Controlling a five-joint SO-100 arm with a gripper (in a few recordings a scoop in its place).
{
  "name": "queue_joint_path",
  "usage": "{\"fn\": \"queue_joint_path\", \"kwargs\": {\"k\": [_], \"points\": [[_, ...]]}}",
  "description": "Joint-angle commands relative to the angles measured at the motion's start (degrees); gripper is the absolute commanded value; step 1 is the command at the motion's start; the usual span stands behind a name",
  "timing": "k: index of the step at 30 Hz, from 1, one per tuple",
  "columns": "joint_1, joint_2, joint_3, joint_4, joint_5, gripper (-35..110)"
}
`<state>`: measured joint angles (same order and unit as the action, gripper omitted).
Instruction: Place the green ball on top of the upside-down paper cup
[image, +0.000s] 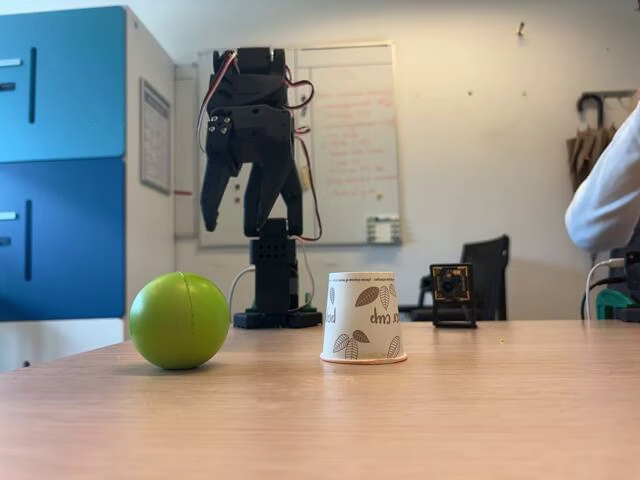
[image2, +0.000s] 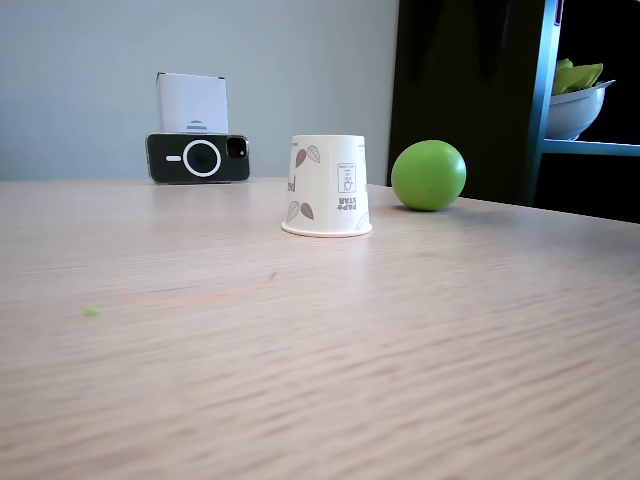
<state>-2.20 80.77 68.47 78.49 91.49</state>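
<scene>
- The tool (image: 238, 222) hung raised above the bench (image: 420, 420), fingers apart, holding nothing.
- The green ball (image: 180, 321) lay below it to the left.
- The upside-down paper cup (image: 362, 316) stood below it to the right.

Both fixed views sit low, near table (image: 480, 420) height, close to the cup (image: 362, 316) and ball (image: 180, 320). One faces the arm (image: 255, 150) and whiteboard; the opposite one (image2: 326, 186) looks back toward a propped phone (image2: 198, 157). They share cup, ball (image2: 428, 175), tabletop.

wooden table (image: 450, 420) carries green ball (image: 180, 320) beside upside-down paper cup (image: 362, 316), apart.
</scene>
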Motion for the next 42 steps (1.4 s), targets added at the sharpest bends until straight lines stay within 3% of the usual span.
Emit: {"fn": "queue_joint_path", "kwargs": {"k": [1, 7, 18, 35, 42], "points": [[-0.9, -4.2, -7.5, 0.9, -0.7, 46], [-3.1, -10.5, -10.7, 2.8, -1.3, 53], [-1.8, -18.1, -11.5, -3.3, -2.0, 53], [2.6, -24.5, -12.4, -4.9, -4.0, 53], [2.3, -26.7, -13.6, -7.7, -3.4, 40]]}}
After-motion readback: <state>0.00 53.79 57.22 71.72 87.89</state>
